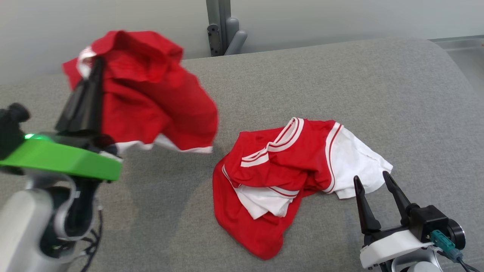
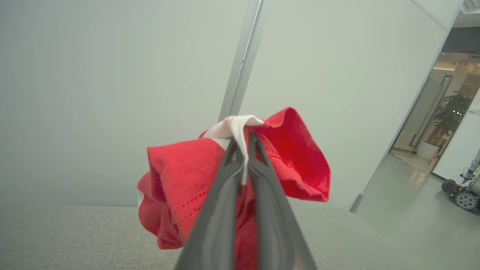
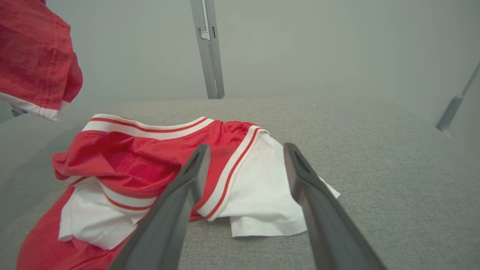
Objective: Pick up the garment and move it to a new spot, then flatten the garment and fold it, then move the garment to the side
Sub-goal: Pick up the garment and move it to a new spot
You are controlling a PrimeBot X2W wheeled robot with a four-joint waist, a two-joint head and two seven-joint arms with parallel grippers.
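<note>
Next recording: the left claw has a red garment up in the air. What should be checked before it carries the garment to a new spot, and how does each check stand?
1. Left claw shut on the held garment: ok.
2. Held garment hangs clear of the gray surface: ok.
3. Held garment apart from the second garment lying on the surface: ok.
4. Right claw open and empty: ok.
5. Right claw tips clear of the second garment's white sleeve: ok.
6. Pinch deep enough to hold; only a white edge sits at the claw tips: cannot tell.
</note>
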